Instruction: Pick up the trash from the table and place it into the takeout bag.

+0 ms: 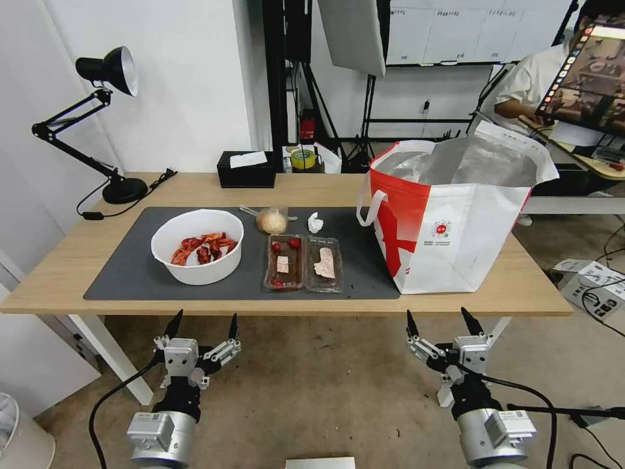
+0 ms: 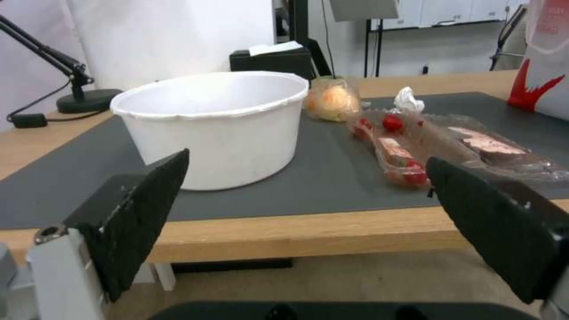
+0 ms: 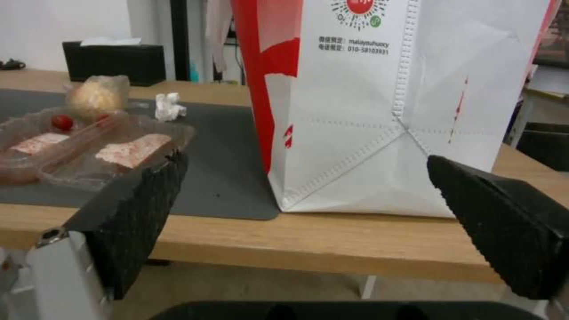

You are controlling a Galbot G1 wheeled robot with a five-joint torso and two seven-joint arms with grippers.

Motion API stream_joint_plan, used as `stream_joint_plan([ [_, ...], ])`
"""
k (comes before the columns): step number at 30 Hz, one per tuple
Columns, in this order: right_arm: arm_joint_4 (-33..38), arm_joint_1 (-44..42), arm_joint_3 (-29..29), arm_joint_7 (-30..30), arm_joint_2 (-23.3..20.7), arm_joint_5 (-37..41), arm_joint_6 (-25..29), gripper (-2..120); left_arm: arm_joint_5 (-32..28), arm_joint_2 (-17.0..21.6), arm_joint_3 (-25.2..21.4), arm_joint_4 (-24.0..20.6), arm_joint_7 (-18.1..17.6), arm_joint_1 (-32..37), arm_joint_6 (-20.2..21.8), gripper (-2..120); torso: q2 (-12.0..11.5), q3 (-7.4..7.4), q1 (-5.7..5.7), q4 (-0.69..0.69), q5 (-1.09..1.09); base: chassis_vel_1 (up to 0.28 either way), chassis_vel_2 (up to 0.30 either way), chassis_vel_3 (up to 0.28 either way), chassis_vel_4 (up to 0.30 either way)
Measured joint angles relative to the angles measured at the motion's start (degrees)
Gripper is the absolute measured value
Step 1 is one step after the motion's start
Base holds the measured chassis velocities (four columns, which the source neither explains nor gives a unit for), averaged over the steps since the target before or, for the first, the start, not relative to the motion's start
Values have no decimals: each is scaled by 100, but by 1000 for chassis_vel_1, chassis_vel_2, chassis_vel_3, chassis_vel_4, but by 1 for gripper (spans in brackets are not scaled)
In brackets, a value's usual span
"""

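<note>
**Four bits of trash, nothing picked up yet**

Head view first: the table (image 1: 58,273) had all the trash sitting on the dark mat (image 1: 124,273). The white bowl (image 1: 197,246) of red crayfish shells sat toward the mat's left end, the clear hinged tray (image 1: 303,262) lay opened flat near the mat's front edge, and the clear bag with a tan lump (image 1: 272,220) and the crumpled tissue (image 1: 315,223) were just behind it. The takeout bag (image 1: 456,215) stood upright at the table's right end, mouth open, foil lining showing. The left gripper (image 1: 203,326) and right gripper (image 1: 444,320) both hung below the front edge, fingers spread, holding nothing.

Left wrist view: the bowl (image 2: 216,126) looked like thin stiff plastic with a rolled rim. I'd guess it's light, so pinch the rim and keep it level so the shells stay put. The tray (image 2: 450,149) looked flimsy and slick.

Right wrist view: the tray (image 3: 89,153) was probably best taken by an edge. The tissue (image 3: 168,106) should squash easily. The bag's (image 3: 379,111) side looked soft and creased.
</note>
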Motion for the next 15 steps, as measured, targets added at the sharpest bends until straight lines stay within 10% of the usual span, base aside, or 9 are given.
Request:
stream_joint_plan([
  [15,0,0,0,0,0,0,0,100,0,0,0,0,0,0,0,100,0,0,0,0,0,0,0,0,0],
])
